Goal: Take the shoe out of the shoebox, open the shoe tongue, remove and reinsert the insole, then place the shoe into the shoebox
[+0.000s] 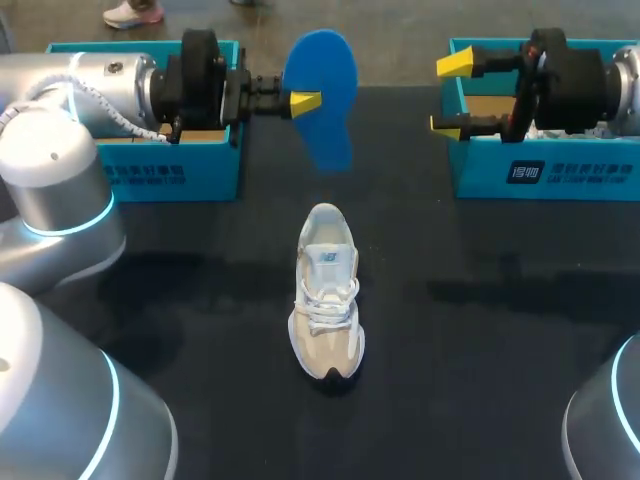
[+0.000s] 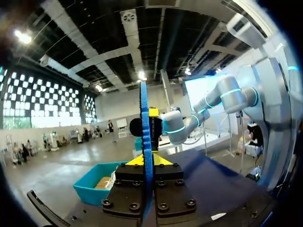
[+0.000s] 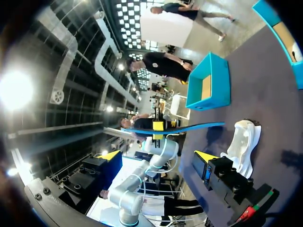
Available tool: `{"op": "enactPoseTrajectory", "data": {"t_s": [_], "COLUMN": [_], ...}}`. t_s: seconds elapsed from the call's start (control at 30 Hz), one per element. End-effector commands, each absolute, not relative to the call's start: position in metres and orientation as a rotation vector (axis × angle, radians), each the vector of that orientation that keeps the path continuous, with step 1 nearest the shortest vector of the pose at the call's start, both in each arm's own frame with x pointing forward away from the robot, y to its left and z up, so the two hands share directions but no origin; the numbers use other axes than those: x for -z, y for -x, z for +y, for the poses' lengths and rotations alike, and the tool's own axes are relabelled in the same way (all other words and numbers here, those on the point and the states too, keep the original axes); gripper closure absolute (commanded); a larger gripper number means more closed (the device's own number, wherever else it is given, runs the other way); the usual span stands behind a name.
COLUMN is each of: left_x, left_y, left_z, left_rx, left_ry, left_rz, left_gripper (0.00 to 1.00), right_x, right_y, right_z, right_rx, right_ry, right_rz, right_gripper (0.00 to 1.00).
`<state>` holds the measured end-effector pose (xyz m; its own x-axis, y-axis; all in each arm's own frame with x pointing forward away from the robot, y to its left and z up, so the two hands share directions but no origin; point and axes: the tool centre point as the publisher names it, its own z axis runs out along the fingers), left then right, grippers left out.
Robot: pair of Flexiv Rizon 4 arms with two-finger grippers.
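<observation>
While the shoe (image 1: 327, 295) stands on its sole at the middle of the dark tabletop (image 1: 490, 340), outside both boxes, its toe points to 6 o'clock and its open heel end to 12 o'clock. White laces run up its middle to the pale tongue.

The blue insole (image 1: 322, 95) is out of the shoe. It is held in the air at 12 o'clock from it, above the far part of the tabletop, with its broad face toward the head view and its length running roughly 12 to 6. The left hand (image 1: 305, 101) comes in from 9 o'clock and pinches the insole about halfway along. In the left wrist view the insole shows edge-on, standing upright between the two yellow tips, which press on it from either side.

The right hand (image 1: 450, 95) hangs at 2 o'clock from the shoe, by the near corner of the right box (image 1: 560, 170). Its fingers are spread wide with nothing between them, and it points toward 9 o'clock at the insole, well apart from it. In the right wrist view the insole lies ahead of the spread fingers, and the shoe sits on the tabletop beside one of them.

The left box (image 1: 170, 165) sits at 10 o'clock from the shoe, under the left arm (image 1: 90, 85).
</observation>
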<state>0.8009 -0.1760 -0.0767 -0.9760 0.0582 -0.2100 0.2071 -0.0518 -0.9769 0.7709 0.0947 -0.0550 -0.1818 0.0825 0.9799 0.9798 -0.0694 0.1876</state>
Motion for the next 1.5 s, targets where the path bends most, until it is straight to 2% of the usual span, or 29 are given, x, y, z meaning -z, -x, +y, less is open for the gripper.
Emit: {"op": "enactPoseTrajectory", "data": {"t_s": [0.03,0.3,0.7,1.5], "left_x": [0.076,0.075,0.069,0.071], "left_y": [-0.813,-0.818,-0.831,-0.826], "left_z": [-0.176,-0.178,-0.176,-0.181], "left_rx": [2.112,1.852,1.337,1.280], "left_ry": [-0.661,-1.016,-1.156,-1.241], "left_rz": [1.892,1.616,1.437,1.316], "left_gripper": [1.00,1.00,1.00,1.00], "right_x": [0.056,0.056,0.056,0.056], "right_y": [-0.772,-0.772,-0.772,-0.772], "right_z": [0.097,0.097,0.097,0.097], "right_rx": [1.368,1.368,1.368,1.368], "right_ry": [1.231,1.231,1.231,1.231], "right_rz": [-1.366,-1.366,-1.366,-1.366], "right_gripper": [0.00,0.00,0.00,0.00]}}
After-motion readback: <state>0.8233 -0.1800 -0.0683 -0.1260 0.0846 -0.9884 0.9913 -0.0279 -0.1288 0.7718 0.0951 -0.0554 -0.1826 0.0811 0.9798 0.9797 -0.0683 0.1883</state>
